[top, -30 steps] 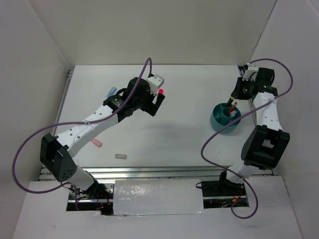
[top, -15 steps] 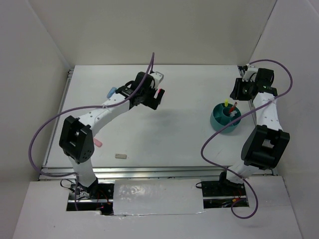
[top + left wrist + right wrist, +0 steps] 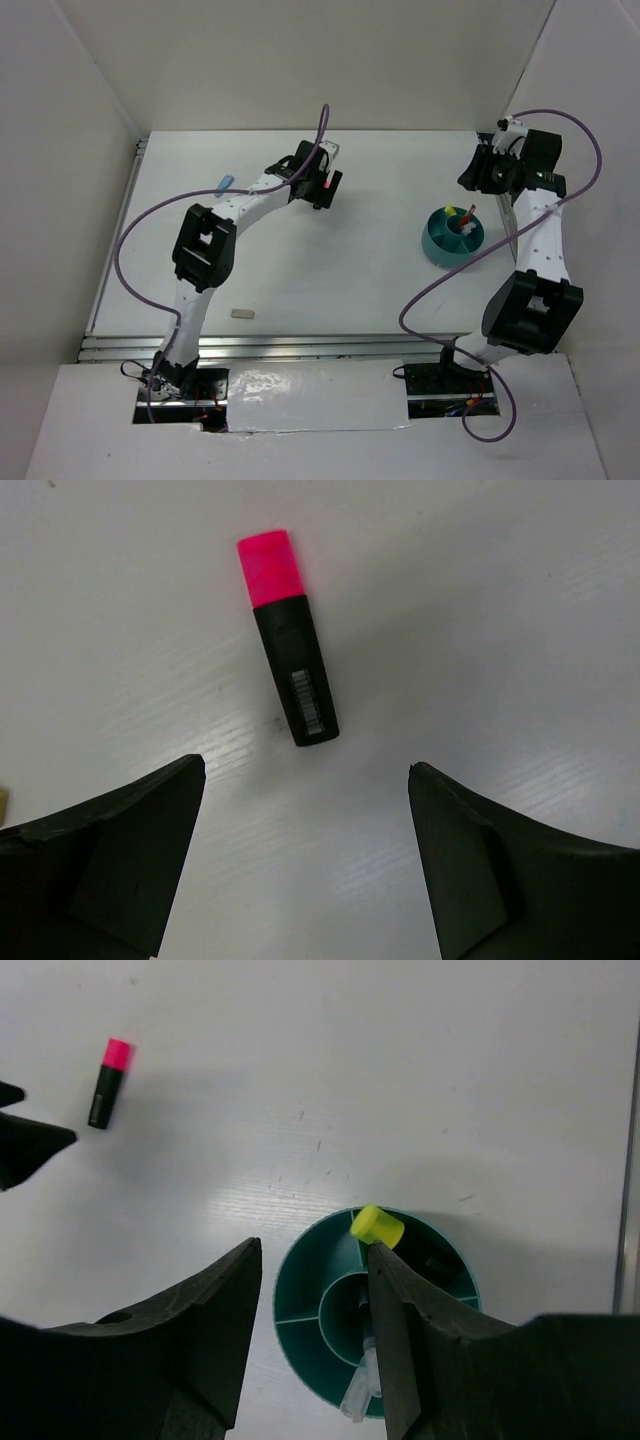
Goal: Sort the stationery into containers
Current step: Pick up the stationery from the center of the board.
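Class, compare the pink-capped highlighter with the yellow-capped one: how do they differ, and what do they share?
The pink-capped highlighter has a pink cap; the yellow-capped highlighter a yellow one. The pink-capped one lies flat on the table; the yellow-capped one stands cap up in the teal cup. Both have black bodies.

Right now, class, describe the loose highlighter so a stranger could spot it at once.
On the white table, look toward the far middle, beneath the open left gripper. A short black highlighter lies flat there. Its cap is pink, unlike the yellow-capped one in the teal cup.
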### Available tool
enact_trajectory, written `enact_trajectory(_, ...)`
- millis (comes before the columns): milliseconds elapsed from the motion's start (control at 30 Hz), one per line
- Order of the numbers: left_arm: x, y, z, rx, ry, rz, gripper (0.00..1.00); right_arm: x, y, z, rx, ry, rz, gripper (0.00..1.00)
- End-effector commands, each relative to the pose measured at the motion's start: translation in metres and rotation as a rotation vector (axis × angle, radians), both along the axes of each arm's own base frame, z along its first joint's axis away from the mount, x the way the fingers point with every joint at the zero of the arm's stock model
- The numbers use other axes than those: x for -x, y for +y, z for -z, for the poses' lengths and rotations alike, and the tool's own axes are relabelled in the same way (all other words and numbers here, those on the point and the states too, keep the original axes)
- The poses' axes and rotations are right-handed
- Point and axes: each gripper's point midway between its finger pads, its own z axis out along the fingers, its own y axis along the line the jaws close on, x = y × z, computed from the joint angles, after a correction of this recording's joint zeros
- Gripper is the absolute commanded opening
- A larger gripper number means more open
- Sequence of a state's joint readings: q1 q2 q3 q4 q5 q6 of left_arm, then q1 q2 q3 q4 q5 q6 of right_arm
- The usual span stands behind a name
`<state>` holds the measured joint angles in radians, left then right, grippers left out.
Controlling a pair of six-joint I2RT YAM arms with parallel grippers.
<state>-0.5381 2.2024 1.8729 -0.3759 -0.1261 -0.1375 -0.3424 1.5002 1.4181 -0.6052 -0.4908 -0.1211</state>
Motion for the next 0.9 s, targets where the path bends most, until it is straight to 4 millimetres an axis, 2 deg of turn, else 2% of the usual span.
enact_trajectory(0,-0.025,-0.011,0.004,0.056,-0.027,-0.036,0.95,0.007,0.015,-0.06,-0.011,-0.138,-0.023,0.54)
enact_trajectory(67,-0.032,-0.013,0.012,0.059,-0.027,-0.044,0.94,0.011,0.017,-0.068,-0.012,-0.151,-0.023,0.62)
enact_trajectory(233,-0.046,-0.014,0.046,0.054,0.003,-0.08,0.92,0.023,0.02,-0.089,-0.009,-0.188,-0.004,0.83)
enact_trajectory(267,-0.048,-0.012,0.05,0.052,0.01,-0.087,0.91,0.024,0.02,-0.092,-0.007,-0.194,-0.004,0.83)
enact_trajectory(333,-0.05,-0.008,0.071,0.051,0.05,-0.115,0.87,0.028,0.023,-0.097,-0.006,-0.208,-0.011,0.83)
enact_trajectory(467,-0.045,-0.004,0.092,0.036,0.1,-0.133,0.77,0.032,0.027,-0.105,-0.01,-0.227,-0.021,0.83)
enact_trajectory(600,-0.033,0.01,0.105,-0.023,0.137,-0.18,0.57,0.033,0.032,-0.106,-0.018,-0.227,-0.034,0.82)
enact_trajectory(667,-0.025,0.017,0.11,-0.052,0.156,-0.192,0.51,0.032,0.041,-0.106,-0.032,-0.223,-0.052,0.82)
enact_trajectory(733,-0.014,0.025,0.116,-0.084,0.191,-0.196,0.37,0.032,0.05,-0.107,-0.042,-0.226,-0.067,0.82)
enact_trajectory(767,-0.012,0.026,0.112,-0.084,0.198,-0.187,0.23,0.032,0.061,-0.104,-0.053,-0.22,-0.092,0.82)
enact_trajectory(833,-0.006,0.026,0.104,-0.088,0.214,-0.152,0.11,0.033,0.075,-0.104,-0.058,-0.227,-0.123,0.82)
enact_trajectory(867,-0.003,0.022,0.086,-0.056,0.205,-0.123,0.01,0.034,0.089,-0.1,-0.101,-0.207,-0.136,0.82)
